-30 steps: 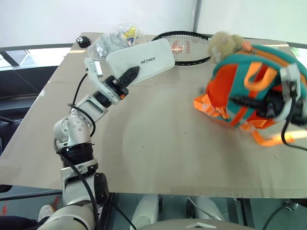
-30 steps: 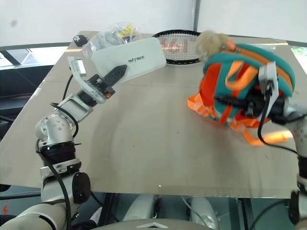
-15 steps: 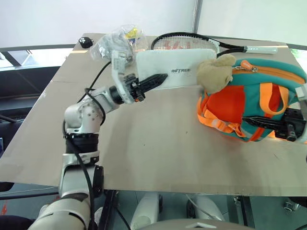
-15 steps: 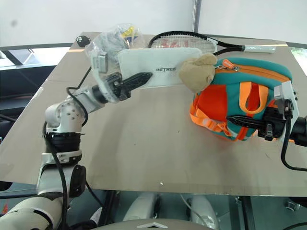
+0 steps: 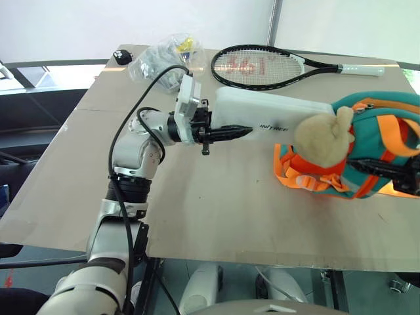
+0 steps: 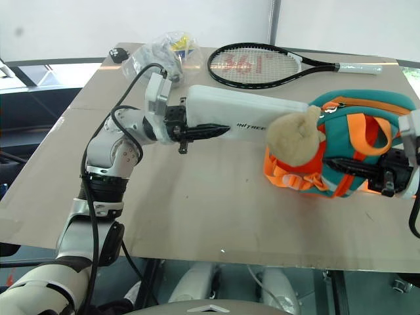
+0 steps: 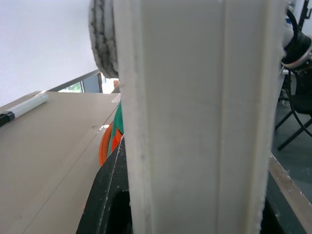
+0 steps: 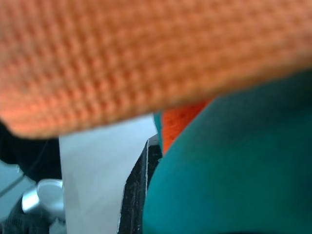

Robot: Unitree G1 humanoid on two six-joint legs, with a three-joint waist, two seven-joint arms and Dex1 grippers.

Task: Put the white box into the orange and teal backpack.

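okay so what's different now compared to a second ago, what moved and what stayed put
The left gripper has swung the white box across to the right and turned it end-on toward the orange and teal backpack, so its far end now sits by the plush toy. The right gripper has turned the backpack. Both grips stayed shut. The tennis racket and plastic bag stayed put.

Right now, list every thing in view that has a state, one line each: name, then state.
white box: off the table, level, held at one end by the left gripper, far end at the backpack's top.
orange and teal backpack: on its side, held at a strap by the right gripper; whether its zip is open cannot be told.
plush toy: hanging against the backpack's front.
tennis racket: lying flat on the table.
clear plastic bag: crumpled, on the table.
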